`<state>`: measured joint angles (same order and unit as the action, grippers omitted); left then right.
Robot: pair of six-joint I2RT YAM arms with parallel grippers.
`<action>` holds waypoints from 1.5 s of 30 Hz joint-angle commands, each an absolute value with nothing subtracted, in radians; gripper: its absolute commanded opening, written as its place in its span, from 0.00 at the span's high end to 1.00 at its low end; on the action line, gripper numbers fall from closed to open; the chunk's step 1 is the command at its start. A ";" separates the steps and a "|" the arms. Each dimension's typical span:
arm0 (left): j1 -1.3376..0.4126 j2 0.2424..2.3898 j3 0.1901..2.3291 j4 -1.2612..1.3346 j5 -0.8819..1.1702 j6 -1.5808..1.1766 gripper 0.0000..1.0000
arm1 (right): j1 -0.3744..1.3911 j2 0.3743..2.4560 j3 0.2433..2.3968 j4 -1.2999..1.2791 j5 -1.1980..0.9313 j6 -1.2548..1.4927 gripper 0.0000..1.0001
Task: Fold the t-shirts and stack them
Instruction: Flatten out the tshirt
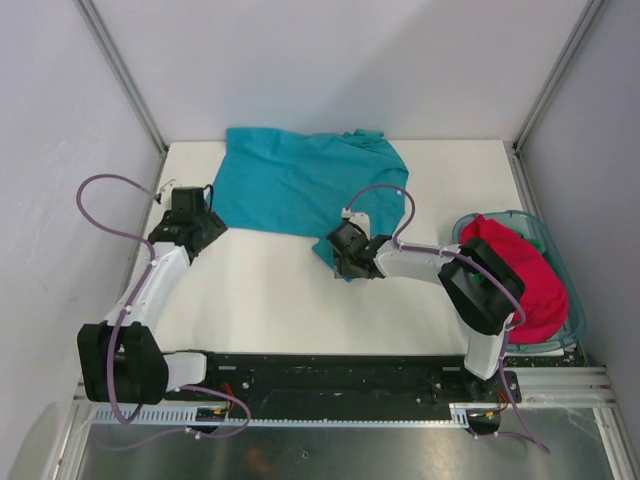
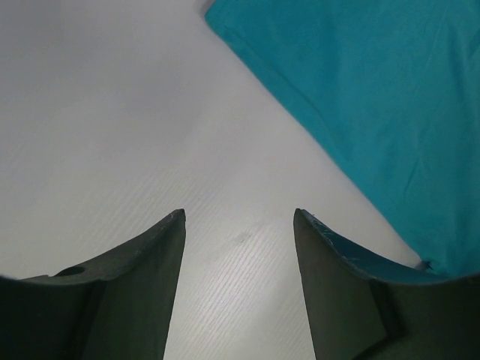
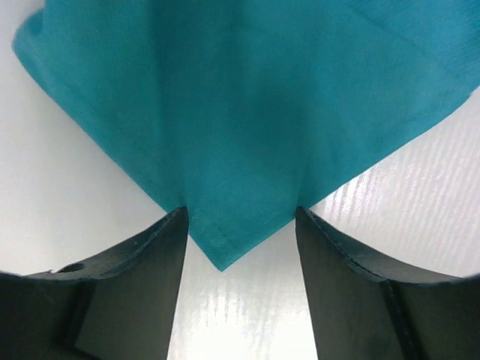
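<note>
Surface: white table [image 1: 280,310] with grey walls on three sides.
Right gripper [image 3: 240,214]: released, jaws apart. It straddles the pointed lower corner of the teal shirt [image 1: 300,185], and nothing is clamped.
Left gripper [image 2: 238,217]: released, jaws apart over bare table. The teal hem runs down the right of its wrist view to the right-hand finger.
Teal shirt: spread and slightly rumpled, upper centre of the top view.
Red shirt [image 1: 520,280]: bunched in the basket [image 1: 572,300] at the right edge of the top view, partly behind the right arm.
Step in hand (judged): taking the teal shirt's two near corners for a first fold.
Method: shift the left gripper onto the hem first. Close each gripper only once the cloth sits deep between the fingers, then lift both evenly so the edge stays taut.
Risk: a pinch on the corner tip alone may slip.
</note>
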<state>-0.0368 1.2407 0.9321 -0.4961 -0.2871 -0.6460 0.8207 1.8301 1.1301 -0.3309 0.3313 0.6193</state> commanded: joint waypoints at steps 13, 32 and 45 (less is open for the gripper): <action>-0.014 1.295 0.956 -0.476 -0.318 -0.636 0.40 | 0.850 1.885 1.161 -0.479 0.395 0.609 0.97; 0.039 1.401 0.853 -0.457 -0.356 -0.739 0.48 | 0.775 1.567 0.904 -0.549 0.253 0.641 1.00; 0.043 1.510 0.857 -0.406 -0.299 -0.774 0.51 | 0.745 1.527 0.863 -0.516 0.209 0.635 1.00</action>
